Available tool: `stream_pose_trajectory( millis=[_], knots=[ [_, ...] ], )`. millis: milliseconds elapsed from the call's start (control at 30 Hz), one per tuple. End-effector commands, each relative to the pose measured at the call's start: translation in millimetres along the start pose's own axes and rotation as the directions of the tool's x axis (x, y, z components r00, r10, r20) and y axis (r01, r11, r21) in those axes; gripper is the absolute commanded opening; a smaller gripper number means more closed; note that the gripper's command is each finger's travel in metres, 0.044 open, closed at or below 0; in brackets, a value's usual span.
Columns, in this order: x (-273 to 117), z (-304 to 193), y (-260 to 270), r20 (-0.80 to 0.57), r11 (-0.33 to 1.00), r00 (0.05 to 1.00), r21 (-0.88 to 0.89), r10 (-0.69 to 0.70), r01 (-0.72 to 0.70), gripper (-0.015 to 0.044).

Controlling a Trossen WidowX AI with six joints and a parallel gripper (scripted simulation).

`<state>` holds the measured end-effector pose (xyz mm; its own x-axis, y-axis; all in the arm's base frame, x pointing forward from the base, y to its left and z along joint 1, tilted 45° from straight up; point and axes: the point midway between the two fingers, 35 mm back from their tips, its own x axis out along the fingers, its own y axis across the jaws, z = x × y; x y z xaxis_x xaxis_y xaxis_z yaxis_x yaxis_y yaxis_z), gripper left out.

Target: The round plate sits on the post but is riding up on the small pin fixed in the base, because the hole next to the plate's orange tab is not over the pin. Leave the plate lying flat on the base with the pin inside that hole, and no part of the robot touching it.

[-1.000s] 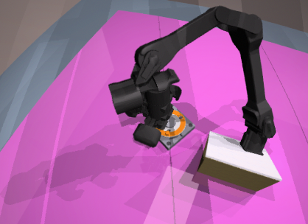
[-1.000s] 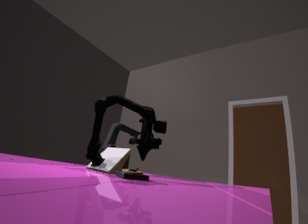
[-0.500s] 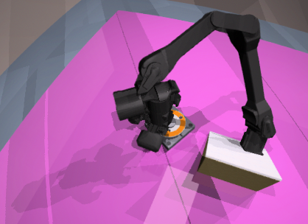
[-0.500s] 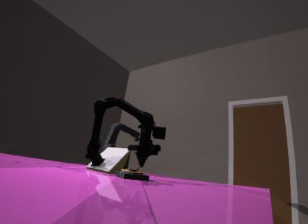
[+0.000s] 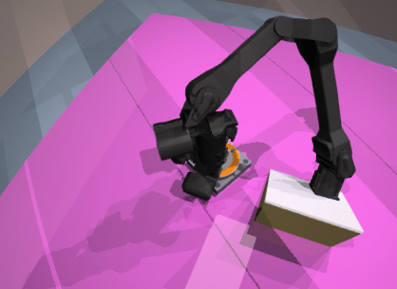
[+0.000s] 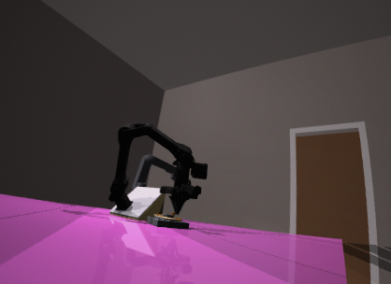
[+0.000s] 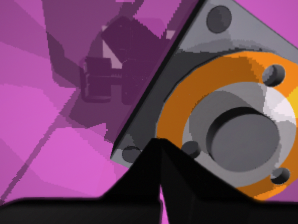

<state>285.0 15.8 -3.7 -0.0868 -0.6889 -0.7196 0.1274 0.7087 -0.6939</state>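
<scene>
The round plate [image 5: 236, 158] [image 7: 172, 117], an orange ring with a pale grey centre, sits around the dark grey post [image 7: 243, 142] on the square grey base [image 5: 230, 183] [image 6: 173, 224] [image 7: 195, 42]. Three round holes or dark spots show on the plate in the wrist view. I cannot make out the orange tab or the pin, nor how much the plate tilts. My gripper [image 6: 177, 214] [image 7: 158, 145] is shut and empty, pointing down. Its tips overlap the plate's left edge in the wrist view and are very near the plate in the exterior view; contact cannot be told. The arm hides the tips in the top view.
A white-topped block [image 5: 294, 195] [image 6: 142, 198] stands beside the base, with the arm's foot on it. The arm arches from there over the base. A grey arm-like shape [image 6: 146, 168] shows behind the arm in the exterior view. The base rests on the magenta table top [image 5: 119, 181].
</scene>
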Motion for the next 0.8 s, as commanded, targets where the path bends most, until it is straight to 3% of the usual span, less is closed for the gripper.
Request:
stream_pose_trajectory(
  millis=[0,767],
  knots=[
    [1.3,-6.2,-0.5,-0.004,1.0,1.0,0.001,-0.002,0.002,0.0],
    [1.4,-31.1,-10.1,-0.005,1.0,1.0,-0.001,-0.003,0.003,0.0]
  ],
)
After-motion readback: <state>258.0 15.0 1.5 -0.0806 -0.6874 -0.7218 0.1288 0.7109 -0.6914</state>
